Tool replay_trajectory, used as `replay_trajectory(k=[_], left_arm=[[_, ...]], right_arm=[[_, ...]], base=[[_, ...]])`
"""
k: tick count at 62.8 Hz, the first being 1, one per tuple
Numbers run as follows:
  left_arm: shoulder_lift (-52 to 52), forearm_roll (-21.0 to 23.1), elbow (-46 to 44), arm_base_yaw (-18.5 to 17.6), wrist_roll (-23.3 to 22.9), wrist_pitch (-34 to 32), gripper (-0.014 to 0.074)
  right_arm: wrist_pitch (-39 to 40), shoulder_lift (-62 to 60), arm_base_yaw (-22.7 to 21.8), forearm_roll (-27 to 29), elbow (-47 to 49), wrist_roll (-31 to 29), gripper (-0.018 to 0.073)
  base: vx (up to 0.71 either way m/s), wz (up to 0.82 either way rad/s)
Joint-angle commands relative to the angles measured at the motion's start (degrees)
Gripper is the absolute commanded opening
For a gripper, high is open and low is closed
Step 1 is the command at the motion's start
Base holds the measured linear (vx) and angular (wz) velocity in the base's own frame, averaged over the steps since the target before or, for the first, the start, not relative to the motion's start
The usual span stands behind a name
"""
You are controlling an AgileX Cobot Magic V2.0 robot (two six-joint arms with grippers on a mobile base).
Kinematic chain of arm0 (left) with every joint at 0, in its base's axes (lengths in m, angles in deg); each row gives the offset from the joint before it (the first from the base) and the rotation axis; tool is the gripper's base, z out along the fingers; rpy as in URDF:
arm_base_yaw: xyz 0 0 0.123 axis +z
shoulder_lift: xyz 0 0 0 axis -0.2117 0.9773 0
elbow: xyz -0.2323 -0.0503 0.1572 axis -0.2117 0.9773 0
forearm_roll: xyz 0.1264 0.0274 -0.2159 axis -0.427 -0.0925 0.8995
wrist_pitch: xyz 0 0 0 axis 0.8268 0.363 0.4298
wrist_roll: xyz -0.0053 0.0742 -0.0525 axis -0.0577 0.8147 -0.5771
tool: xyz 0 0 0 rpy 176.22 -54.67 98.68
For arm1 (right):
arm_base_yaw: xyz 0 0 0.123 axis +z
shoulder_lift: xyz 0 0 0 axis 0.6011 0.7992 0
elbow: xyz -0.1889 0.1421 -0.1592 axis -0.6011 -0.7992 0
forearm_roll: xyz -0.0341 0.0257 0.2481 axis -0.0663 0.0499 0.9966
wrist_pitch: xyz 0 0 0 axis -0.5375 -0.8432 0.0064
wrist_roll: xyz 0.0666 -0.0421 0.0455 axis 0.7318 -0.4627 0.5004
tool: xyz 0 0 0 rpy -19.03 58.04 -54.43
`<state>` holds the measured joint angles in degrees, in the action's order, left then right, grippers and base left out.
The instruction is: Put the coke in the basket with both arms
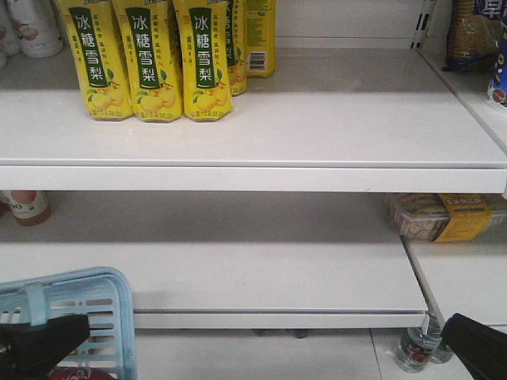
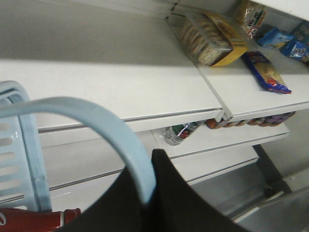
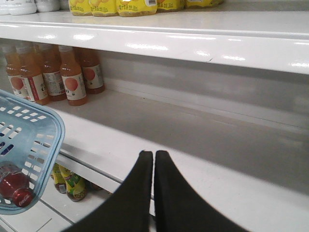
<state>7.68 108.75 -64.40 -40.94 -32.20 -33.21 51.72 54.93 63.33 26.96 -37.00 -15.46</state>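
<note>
1. Shelving fills the front view: yellow pear-drink bottles (image 1: 142,59) stand on the upper shelf (image 1: 317,134), their tops cut off by the frame. The light blue basket (image 1: 75,305) shows only a corner at lower left, a sliver of red coke (image 1: 79,373) barely visible inside it. The left gripper (image 1: 40,342) and right gripper (image 1: 479,344) appear as dark shapes at the bottom corners, their jaw states unreadable here.

2. Left wrist view: the left gripper (image 2: 153,193) is clenched on the basket's curved handle (image 2: 96,121). The coke (image 2: 36,222) lies on its side beside the slotted wall, mostly cropped. A boxed snack (image 2: 212,38) sits on the far shelf.

3. Right wrist view: the right gripper (image 3: 153,159) has its fingers pressed together, holding nothing. The basket (image 3: 41,145) hangs at left, the coke (image 3: 14,188) in plain view inside it. Peach-coloured bottles (image 3: 72,79) stand under the shelf.
</note>
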Motion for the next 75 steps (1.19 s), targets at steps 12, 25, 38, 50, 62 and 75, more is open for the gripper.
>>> replay_trajectory(k=[12, 25, 38, 50, 62, 75], left_arm=[[-10.9, -15.5, 12.2, -0.4, -6.0, -16.2, -0.0006], [-17.8, -15.8, 20.2, -0.4, -5.9, -23.3, -0.0006], [-23.3, -24.2, 21.5, 0.7, -6.0, -26.3, -0.0006], [-29.4, -27.3, 21.6, 9.6, -6.0, -25.5, -0.0006], [-34.9, -27.3, 21.6, 20.3, -5.8, -24.9, -0.0006], [-35.0, -27.3, 21.6, 28.1, -5.8, -23.9, -0.0006]], right_arm=[[3.9, 0.5, -0.1, 0.3, 1.5, -0.4, -0.0005], [3.9, 0.5, -0.1, 0.3, 1.5, -0.4, -0.0005], [3.9, 0.5, -0.1, 0.3, 1.5, -0.4, -0.0005], [3.9, 0.5, -0.1, 0.3, 1.5, -0.4, -0.0005], [3.8, 0.5, -0.1, 0.3, 1.5, -0.4, -0.0005], [3.8, 0.5, -0.1, 0.3, 1.5, -0.4, -0.0005]], base=[[0.0, 0.0], [0.0, 0.0], [0.0, 0.0], [0.0, 0.0], [0.0, 0.0], [0.0, 0.0]])
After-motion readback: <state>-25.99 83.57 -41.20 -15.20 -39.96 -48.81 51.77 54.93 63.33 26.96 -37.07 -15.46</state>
